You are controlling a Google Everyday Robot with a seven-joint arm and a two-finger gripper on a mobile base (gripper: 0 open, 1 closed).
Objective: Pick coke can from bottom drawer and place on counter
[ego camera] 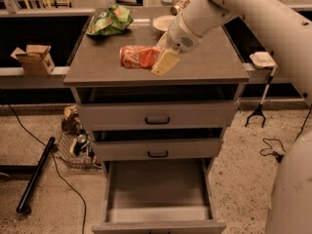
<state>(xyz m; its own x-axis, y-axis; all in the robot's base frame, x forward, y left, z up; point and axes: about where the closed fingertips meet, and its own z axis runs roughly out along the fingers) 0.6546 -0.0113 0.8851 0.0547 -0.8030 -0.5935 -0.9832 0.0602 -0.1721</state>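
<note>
The coke can (138,56), red-orange with white lettering, lies on its side over the front middle of the counter (214,65). My gripper (159,53) is shut on the can's right end, with one cream finger (165,62) across its front. I cannot tell whether the can touches the counter. The arm comes in from the upper right. The bottom drawer (158,189) is pulled open below and its grey floor is bare.
A green snack bag (109,20) lies at the counter's back left, with a white bowl (162,23) and a brownish can (178,7) at the back. The two upper drawers (157,117) are closed. A cardboard box (34,57), wire basket (78,145) and black pole (34,174) are left.
</note>
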